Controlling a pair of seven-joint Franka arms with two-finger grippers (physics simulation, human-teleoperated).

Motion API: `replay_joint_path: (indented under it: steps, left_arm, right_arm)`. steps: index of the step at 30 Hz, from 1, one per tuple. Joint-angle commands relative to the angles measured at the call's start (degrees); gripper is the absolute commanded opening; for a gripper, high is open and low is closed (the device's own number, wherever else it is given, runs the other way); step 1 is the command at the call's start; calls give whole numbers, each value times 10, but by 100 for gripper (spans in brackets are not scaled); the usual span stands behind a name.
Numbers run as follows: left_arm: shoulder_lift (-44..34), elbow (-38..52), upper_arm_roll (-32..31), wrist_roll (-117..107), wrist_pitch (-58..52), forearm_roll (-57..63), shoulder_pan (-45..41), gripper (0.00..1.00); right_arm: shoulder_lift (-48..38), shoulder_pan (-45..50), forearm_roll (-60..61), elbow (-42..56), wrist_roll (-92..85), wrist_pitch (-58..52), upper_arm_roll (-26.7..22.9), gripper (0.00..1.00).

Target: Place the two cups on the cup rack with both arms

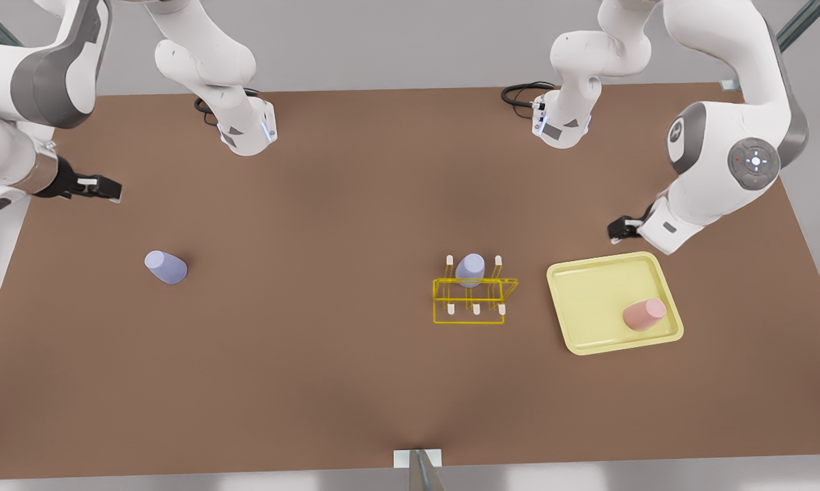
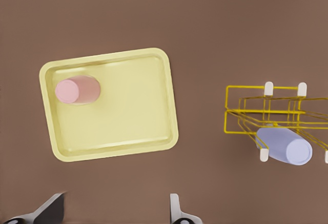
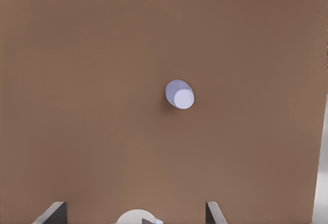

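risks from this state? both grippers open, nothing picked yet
1. The rack already carries a lavender cup; seating another beside it could knock it off its peg.
2. The pink cup sits in a corner of the yellow tray, so the left gripper may hit the rim.
3. The loose lavender cup, below the right gripper, could tip if nudged.

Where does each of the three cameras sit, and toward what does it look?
Front view: high above the table, looking down; both white arms show.
Left wrist view: above the yellow tray holding the pink cup; left gripper open.
Right wrist view: above the lone lavender cup; right gripper open.
Shared: front and left wrist views both show the cup rack.
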Motion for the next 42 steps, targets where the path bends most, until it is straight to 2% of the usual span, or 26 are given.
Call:
replay_joint_path:
  steps: [1,2,4,6,8,9,12,16,18,20,24,32,42]
  left_arm:
    - [0,1,0,-12,4,1,-9,100]
    - [0,1,0,-12,4,1,-9,100]
    - [3,1,0,-10,4,1,-9,100]
    - [28,18,1,-10,5,2,-4,100]
    - [150,104,6,-9,13,2,38,100]
    - [195,124,6,18,61,2,60,100]
    - [254,124,17,61,177,1,86,100]
    - [264,106,36,106,231,-4,86,100]
    - [269,76,38,108,287,-3,89,100]
    - [267,46,40,107,299,-4,88,100]
    - [267,16,43,108,332,-3,91,100]
    - [263,-32,50,107,345,-3,99,100]
    - [291,-67,53,107,393,-3,100,100]
  right_arm:
    - [-1,32,1,0,12,27,0,100]
    - [-25,28,20,-38,11,43,-8,100]
    - [-23,29,18,-43,11,50,-10,100]
    - [53,28,9,-18,8,44,-18,100]
    - [133,-1,0,-12,4,68,-22,100]
    - [162,-25,1,-17,0,102,-22,100]
    - [187,-54,12,-46,-51,202,-22,100]
    - [174,-89,69,-162,-146,397,-22,100]
    - [160,-90,85,-206,-154,443,-22,100]
    - [135,-90,84,-263,-177,517,-23,100]
    - [140,-90,66,-300,-196,638,-36,100]
    - [136,-94,67,-386,-194,637,-36,100]
    - [142,-93,66,-428,-190,639,-38,100]
